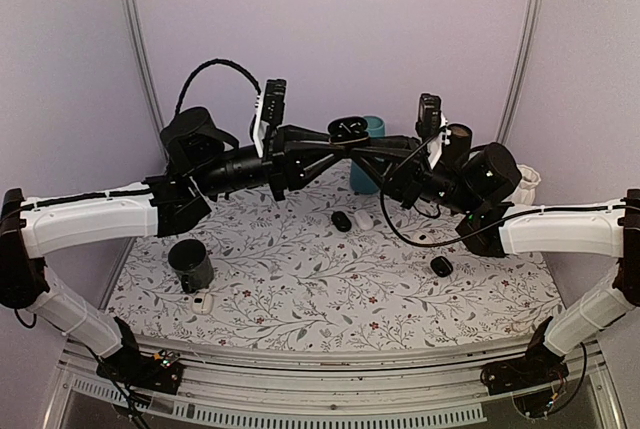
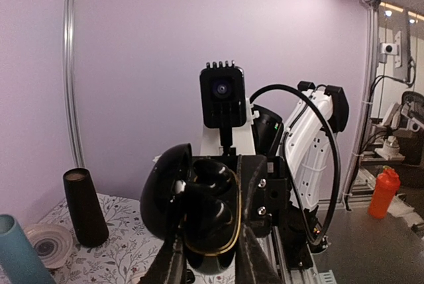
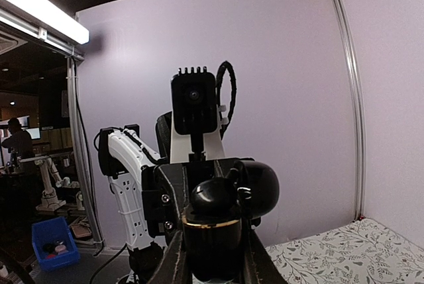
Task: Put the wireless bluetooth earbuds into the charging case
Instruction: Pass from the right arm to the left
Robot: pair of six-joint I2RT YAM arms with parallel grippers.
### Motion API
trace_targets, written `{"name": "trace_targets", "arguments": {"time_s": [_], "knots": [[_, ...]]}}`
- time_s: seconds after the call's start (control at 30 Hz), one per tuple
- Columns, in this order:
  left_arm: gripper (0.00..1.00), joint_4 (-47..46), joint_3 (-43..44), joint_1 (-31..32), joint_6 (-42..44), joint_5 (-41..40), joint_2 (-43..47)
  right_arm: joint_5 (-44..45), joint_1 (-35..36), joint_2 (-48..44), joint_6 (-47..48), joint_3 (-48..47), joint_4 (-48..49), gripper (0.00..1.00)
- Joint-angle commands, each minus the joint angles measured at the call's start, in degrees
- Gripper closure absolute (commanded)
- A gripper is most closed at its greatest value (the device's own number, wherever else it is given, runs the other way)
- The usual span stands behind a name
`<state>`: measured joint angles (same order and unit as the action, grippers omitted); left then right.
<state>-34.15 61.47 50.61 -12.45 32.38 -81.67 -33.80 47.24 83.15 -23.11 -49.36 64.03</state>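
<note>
Above table (image 1: pixel 300 289), right gripper (image 3: pixel 213 254) pinches likely light, slippery charging case (image 3: pixel 212 228) by its body, not lid (image 3: pixel 262 188); left gripper (image 2: pixel 209 257) narrow, grip unclear.

Even, soft light is filling the overhead view. A strip light (image 3: pixel 40 16) is glaring at ten o'clock in the right wrist view; its wall rail (image 3: pixel 351 98) is bowing.

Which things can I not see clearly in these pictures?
Inside of the open glossy black hinged charging case: left wrist view, too dark to show earbuds.
Its base: right wrist view, cut off by the bottom edge.
Small black oval object on the floral-patterned table: top view, too small to identify.
</note>
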Motion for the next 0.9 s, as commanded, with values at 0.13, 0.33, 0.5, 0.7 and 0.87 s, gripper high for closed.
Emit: {"name": "trace_targets", "arguments": {"time_s": [0.13,0.33,0.5,0.7,0.87], "knots": [[1.0,0.41,1.05,0.37,1.46,0.4,-0.54,0.99,0.39,0.92,-0.76,-1.52,0.5,0.87],[1.0,-0.97,-1.19,0.41,0.47,-2.74,0.6,3.48,0.39,0.46,-0.49,-0.4,-1.52,0.71],[1.0,-2.63,-3.22,0.4,0.1,-5.8,1.28,6.82,0.35,-0.52,0.07,0.1,-7.54,0.57],[1.0,-3.7,-4.69,0.3,0.59,-8.87,1.05,10.74,-0.52,-3.3,-0.72,1.05,-15.9,0.4],[1.0,-4.34,-6.15,0.32,2.17,-12.72,0.68,15.24,-0.75,-8.01,-1.94,3.98,-21.32,0.38]]}}
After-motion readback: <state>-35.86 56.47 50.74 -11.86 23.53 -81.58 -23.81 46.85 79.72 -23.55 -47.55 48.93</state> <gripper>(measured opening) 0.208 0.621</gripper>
